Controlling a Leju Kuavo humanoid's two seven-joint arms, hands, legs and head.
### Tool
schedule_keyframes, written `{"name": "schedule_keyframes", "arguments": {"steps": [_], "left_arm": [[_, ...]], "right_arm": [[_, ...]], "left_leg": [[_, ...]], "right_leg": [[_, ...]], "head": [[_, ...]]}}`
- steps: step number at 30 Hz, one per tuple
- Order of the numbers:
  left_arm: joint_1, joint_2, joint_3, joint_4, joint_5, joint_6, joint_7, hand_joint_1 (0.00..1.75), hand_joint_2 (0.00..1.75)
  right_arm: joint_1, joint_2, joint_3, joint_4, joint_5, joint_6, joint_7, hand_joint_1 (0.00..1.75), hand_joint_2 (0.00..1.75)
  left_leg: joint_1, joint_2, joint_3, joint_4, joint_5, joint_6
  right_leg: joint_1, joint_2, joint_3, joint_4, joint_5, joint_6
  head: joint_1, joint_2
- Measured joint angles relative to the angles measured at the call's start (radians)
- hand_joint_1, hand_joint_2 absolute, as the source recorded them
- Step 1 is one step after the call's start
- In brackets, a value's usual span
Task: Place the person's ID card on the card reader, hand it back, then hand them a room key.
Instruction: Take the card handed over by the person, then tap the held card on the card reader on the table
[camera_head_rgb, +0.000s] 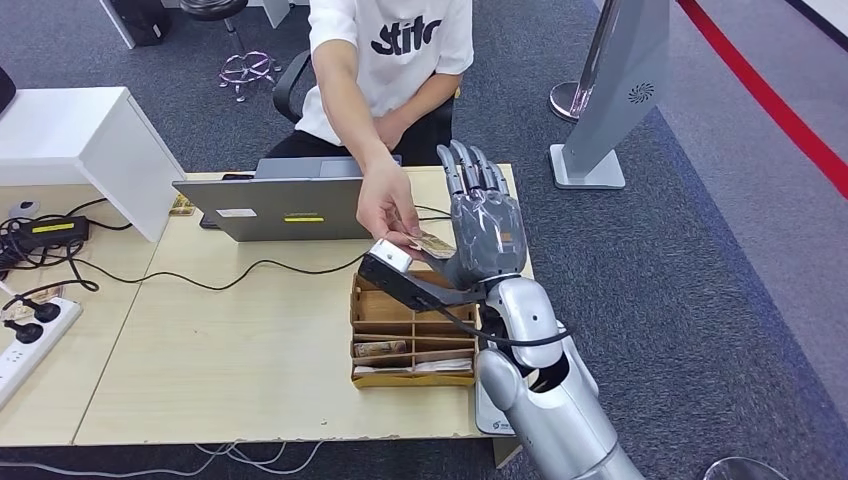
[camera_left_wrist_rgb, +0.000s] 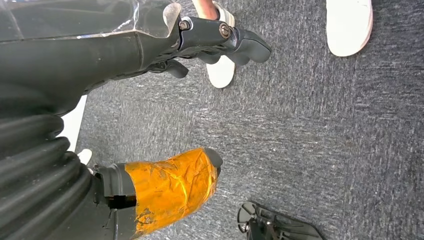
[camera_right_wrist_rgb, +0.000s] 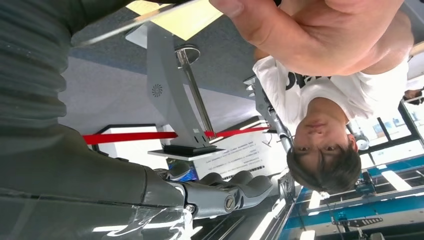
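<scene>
1. Dark grey and raised above the counter (camera_head_rgb: 200, 340), the right hand (camera_head_rgb: 485, 225) is held palm-up with fingers spread, nothing gripped.
2. An ID card (camera_head_rgb: 432, 243) is pinched in the person's hand (camera_head_rgb: 388, 208), just beside the robot's thumb.
3. The card should be pinched gently once laid in, probably.
4. The left hand (camera_left_wrist_rgb: 165, 185) hangs over grey carpet (camera_left_wrist_rgb: 310, 130); it holds nothing.
5. A wooden tray (camera_head_rgb: 412, 340) lies below the right hand, a laptop (camera_head_rgb: 275, 205) beyond.
</scene>
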Motion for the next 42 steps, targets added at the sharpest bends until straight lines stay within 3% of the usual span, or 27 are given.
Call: {"name": "schedule_keyframes", "arguments": {"steps": [1, 2, 22, 42], "left_arm": [[0.000, -0.002, 0.003, 0.000, -0.003, 0.000, 0.001, 0.00, 1.75], [-0.001, -0.003, 0.005, 0.000, -0.005, -0.001, 0.001, 0.00, 1.75], [-0.002, -0.010, 0.019, 0.000, -0.025, -0.005, 0.003, 0.00, 1.75], [-0.002, -0.013, 0.035, 0.000, -0.028, -0.005, 0.003, 0.00, 1.75]], "right_arm": [[0.000, 0.000, 0.000, 0.003, -0.001, -0.001, 0.001, 1.47, 1.75], [0.000, 0.000, 0.000, 0.006, -0.001, -0.002, 0.001, 1.75, 1.75], [0.015, 0.000, 0.008, 0.005, -0.042, -0.013, -0.043, 1.75, 1.75], [0.082, -0.008, 0.008, -0.101, -0.088, -0.033, -0.065, 1.75, 1.75]], "left_leg": [[0.000, 0.000, 0.000, 0.000, 0.000, 0.000], [0.000, 0.000, 0.000, 0.000, 0.000, 0.000], [0.000, 0.000, 0.000, 0.000, 0.000, 0.000], [0.000, 0.000, 0.000, 0.000, 0.000, 0.000]], "right_leg": [[0.000, 0.000, 0.000, 0.000, 0.000, 0.000], [0.000, 0.000, 0.000, 0.000, 0.000, 0.000], [0.000, 0.001, -0.001, 0.000, 0.000, 0.000], [0.000, 0.001, -0.001, 0.000, 0.000, 0.000]], "head": [[0.000, 0.000], [0.000, 0.000], [0.000, 0.000], [0.000, 0.000]]}}
